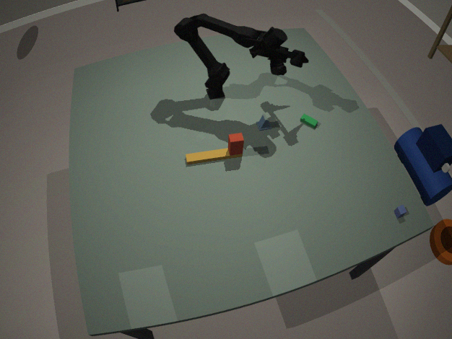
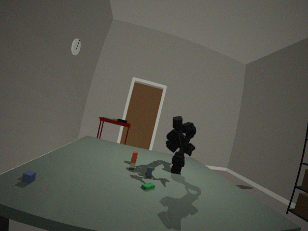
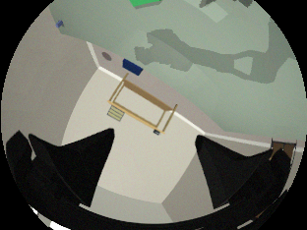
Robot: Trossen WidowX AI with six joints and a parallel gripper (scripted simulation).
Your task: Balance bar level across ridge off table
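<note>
The yellow bar [image 1: 206, 156] [image 2: 133, 164] lies flat on the table [image 1: 175, 218] [image 2: 99, 198], seen nearly end-on in the exterior view. A red block [image 1: 235, 144] [image 2: 134, 157] stands upright on one end of it, the end nearer the ridge. The blue-grey ridge [image 1: 263, 122] [image 2: 148, 172] stands apart from the bar, with nothing resting across it. My gripper [image 1: 291, 65] [image 2: 181, 149] [image 3: 156, 137] is open and empty, raised above the table and away from the bar and ridge. The bar and ridge are not visible in the wrist view.
A green block [image 1: 309, 120] [image 2: 148, 186] [image 3: 145, 3] lies near the ridge. A small blue cube [image 1: 400, 211] [image 2: 29, 177] [image 3: 59, 24] sits near a table corner. Beyond the table edge are a large blue object [image 1: 419, 166] and an orange ring-shaped object [image 1: 436, 240].
</note>
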